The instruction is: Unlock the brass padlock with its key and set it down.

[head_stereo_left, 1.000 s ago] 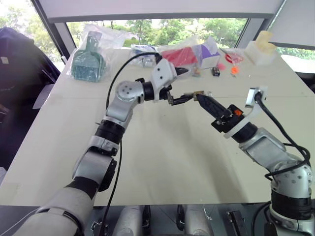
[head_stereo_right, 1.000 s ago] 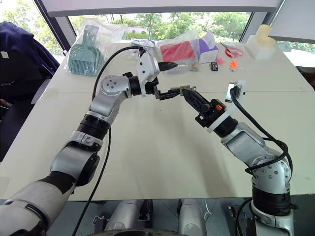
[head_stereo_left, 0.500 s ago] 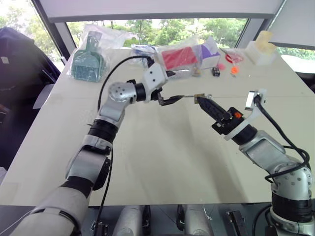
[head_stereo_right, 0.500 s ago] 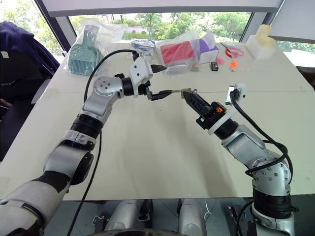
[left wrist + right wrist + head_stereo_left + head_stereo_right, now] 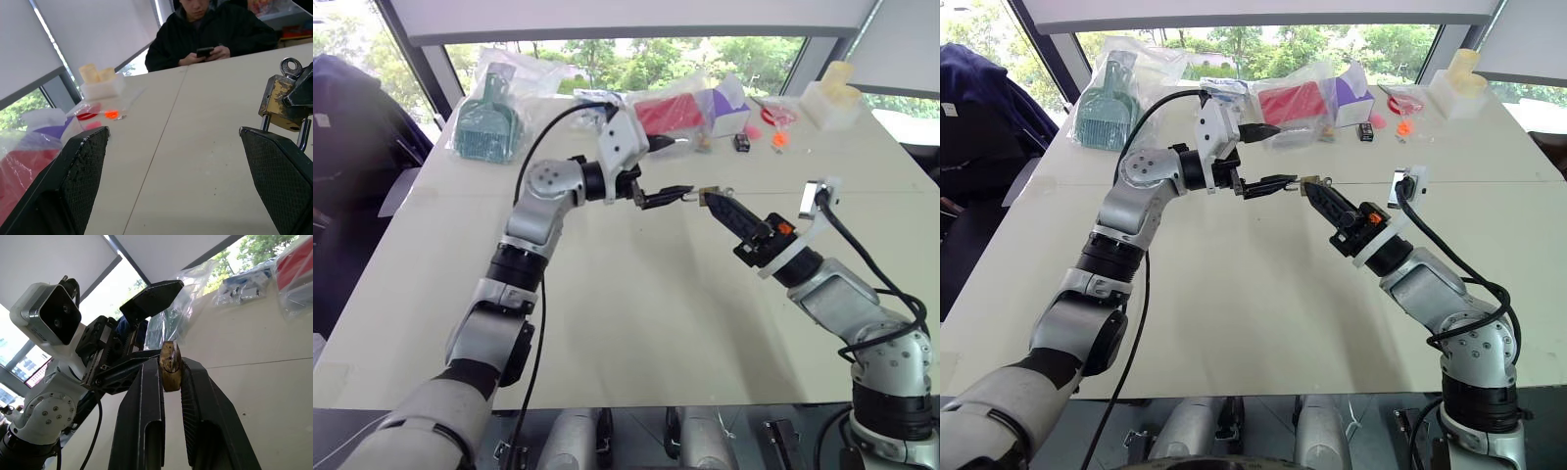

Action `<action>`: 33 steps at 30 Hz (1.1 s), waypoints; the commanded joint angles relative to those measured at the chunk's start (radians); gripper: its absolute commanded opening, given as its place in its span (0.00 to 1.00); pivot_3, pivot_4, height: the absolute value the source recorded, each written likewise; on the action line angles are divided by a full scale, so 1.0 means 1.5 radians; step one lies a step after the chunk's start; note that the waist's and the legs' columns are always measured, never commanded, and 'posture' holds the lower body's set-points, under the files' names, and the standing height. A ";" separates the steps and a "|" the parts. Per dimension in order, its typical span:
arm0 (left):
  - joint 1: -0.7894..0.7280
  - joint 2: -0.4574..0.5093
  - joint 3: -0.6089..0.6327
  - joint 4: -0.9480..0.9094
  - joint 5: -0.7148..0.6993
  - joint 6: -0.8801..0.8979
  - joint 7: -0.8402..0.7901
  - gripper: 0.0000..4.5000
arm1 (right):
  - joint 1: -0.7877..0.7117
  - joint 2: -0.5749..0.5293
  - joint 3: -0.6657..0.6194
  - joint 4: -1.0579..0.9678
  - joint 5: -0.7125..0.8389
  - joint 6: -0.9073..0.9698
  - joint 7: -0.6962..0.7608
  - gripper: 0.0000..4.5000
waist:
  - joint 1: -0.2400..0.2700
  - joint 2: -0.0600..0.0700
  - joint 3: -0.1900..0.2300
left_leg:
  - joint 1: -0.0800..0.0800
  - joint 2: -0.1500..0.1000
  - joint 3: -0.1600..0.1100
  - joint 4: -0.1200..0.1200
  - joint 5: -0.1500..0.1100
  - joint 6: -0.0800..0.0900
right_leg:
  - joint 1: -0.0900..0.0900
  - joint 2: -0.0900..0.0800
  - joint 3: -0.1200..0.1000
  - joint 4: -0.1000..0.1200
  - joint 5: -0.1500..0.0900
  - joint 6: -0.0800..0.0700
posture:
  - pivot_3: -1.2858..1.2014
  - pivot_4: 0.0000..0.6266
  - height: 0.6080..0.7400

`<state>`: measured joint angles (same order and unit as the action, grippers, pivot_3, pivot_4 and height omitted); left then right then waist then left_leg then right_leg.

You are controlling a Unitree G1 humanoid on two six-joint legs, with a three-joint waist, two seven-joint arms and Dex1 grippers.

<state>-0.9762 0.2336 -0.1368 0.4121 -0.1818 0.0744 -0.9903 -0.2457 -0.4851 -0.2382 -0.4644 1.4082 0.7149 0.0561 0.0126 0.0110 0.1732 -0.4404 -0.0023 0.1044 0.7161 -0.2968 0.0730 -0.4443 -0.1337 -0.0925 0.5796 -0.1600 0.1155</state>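
My right gripper is held up over the middle of the table, shut on the brass padlock, which sits pinched at its fingertips. In the left wrist view the padlock is a worn yellow-brass body with its thin shackle hanging below. A small silvery ring, perhaps the key, sticks out of its top. My left gripper points level at the lock from the left and stands wide open. Its lower fingertip is close beside the lock, and nothing lies between its fingers.
Along the table's far edge lie a bagged green dustpan, a red pack, a purple box, a small black box, orange bits and a white container. A person in black sits beyond the table.
My left gripper drew away to the left, then came back toward the padlock, staying open. The right gripper has held still with the lock.
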 commanded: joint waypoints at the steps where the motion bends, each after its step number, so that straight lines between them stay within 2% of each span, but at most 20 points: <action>1: 0.008 -0.003 -0.006 -0.043 -0.016 0.005 -0.018 0.99 | -0.011 0.005 -0.010 -0.016 0.003 -0.011 -0.002 0.00 | 0.000 0.000 0.000 | 0.000 0.000 0.000 0.000 0.000 0.000 | 0.000 0.000 0.000 0.000 0.000 0.000 | 0.52 0.24 0.96; 15: 0.002 -0.003 0.024 -0.069 -0.020 -0.006 0.038 0.99 | -0.009 0.003 -0.009 -0.014 -0.004 -0.010 -0.001 0.00 | 0.000 0.000 0.000 | 0.000 0.000 0.000 0.000 0.000 0.000 | 0.000 0.000 0.000 0.000 0.000 0.000 | 0.52 0.24 0.96; 26: 0.054 0.039 0.021 -0.178 -0.073 0.102 0.014 0.99 | -0.011 0.001 -0.015 -0.007 -0.006 -0.011 -0.004 0.00 | 0.000 0.000 0.000 | 0.000 0.000 0.000 0.000 0.000 0.000 | 0.000 0.000 0.000 0.000 0.000 0.000 | 0.52 0.24 0.96; 33: 0.071 0.044 0.009 -0.194 -0.068 0.111 0.018 0.99 | -0.016 0.009 -0.011 -0.006 0.000 -0.013 -0.002 0.00 | 0.000 0.000 0.000 | 0.000 0.000 0.000 0.000 0.001 -0.001 | 0.000 0.000 0.000 0.000 0.000 0.000 | 0.52 0.24 0.96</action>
<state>-0.8652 0.3025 -0.1263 0.1518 -0.2711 0.2495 -0.9638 -0.2477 -0.4785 -0.2372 -0.4488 1.3909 0.7125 0.0463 0.0128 0.0110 0.1732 -0.4404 -0.0025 0.1043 0.7161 -0.2958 0.0713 -0.4440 -0.1335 -0.0925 0.5797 -0.1600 0.1154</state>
